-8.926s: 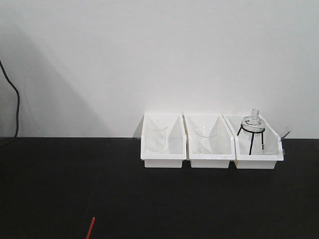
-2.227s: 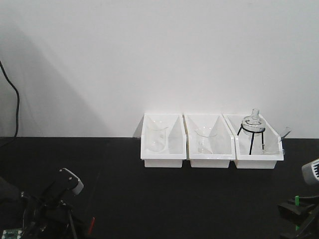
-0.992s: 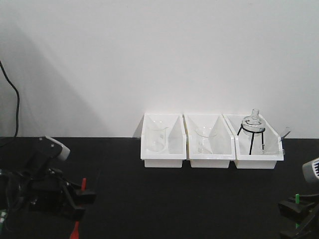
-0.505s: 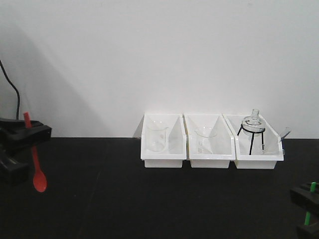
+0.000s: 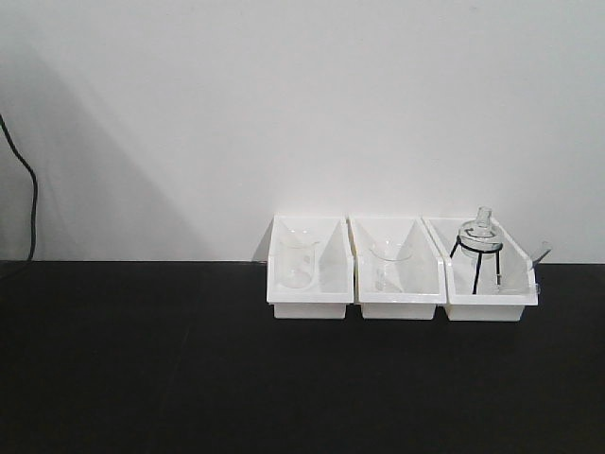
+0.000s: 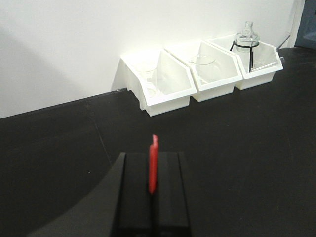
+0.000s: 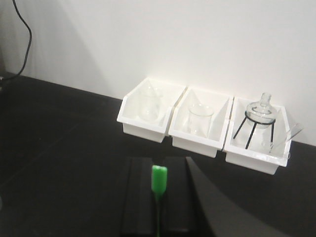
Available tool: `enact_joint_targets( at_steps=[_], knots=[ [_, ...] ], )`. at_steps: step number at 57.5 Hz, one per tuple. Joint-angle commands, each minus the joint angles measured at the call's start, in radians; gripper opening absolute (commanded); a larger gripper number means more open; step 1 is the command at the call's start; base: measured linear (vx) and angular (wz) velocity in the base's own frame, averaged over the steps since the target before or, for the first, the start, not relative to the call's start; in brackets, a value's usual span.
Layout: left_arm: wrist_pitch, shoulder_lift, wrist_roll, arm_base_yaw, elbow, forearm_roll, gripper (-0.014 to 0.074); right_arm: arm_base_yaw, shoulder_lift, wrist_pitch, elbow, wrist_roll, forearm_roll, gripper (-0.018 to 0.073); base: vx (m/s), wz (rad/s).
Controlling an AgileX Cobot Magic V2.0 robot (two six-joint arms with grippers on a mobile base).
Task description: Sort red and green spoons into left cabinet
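Note:
My left gripper (image 6: 153, 168) is shut on the red spoon (image 6: 153, 164); its handle stands up between the two black fingers, above the black table. My right gripper (image 7: 158, 185) is shut on the green spoon (image 7: 158, 180); its flat handle end sticks up between the fingers. Both spoon bowls are hidden below the jaws. Neither gripper nor spoon shows in the front view. The left cabinet with its blue tray is out of view.
Three white plastic bins (image 5: 309, 267) (image 5: 397, 270) (image 5: 482, 271) stand in a row against the white wall, holding glass beakers and a flask on a black tripod (image 5: 479, 248). The black table (image 5: 189, 378) spreads in front. A black cable (image 5: 28, 203) hangs at far left.
Both arms have left the front view. The left one rose and went off left with the red spoon; the right one left at the lower right with the green spoon.

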Motion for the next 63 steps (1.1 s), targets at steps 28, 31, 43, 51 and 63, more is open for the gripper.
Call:
enact_joint_targets(
  at_steps=[28, 31, 43, 51, 63],
  knots=[
    [-0.072, -0.095, -0.008, -0.005, 0.039, -0.025, -0.0001, -0.005, -0.077, -0.158, 0.107, 0.004, 0.035, -0.0003, 0.0, 0.0],
    [-0.065, -0.095, -0.008, -0.005, 0.039, -0.025, -0.0001, -0.005, -0.077, -0.152, 0.107, 0.004, 0.035, -0.0003, 0.0, 0.0],
    [-0.062, -0.095, -0.008, -0.005, 0.039, -0.025, -0.0001, -0.005, -0.077, -0.149, 0.107, 0.004, 0.035, -0.0003, 0.0, 0.0],
    [-0.062, -0.095, -0.008, -0.005, 0.039, -0.025, -0.0001, -0.005, -0.077, -0.149, 0.107, 0.004, 0.035, -0.0003, 0.0, 0.0],
    [-0.062, -0.095, -0.008, -0.005, 0.039, -0.025, -0.0001, -0.005, -0.077, -0.149, 0.107, 0.004, 0.035, -0.0003, 0.0, 0.0]
  ],
)
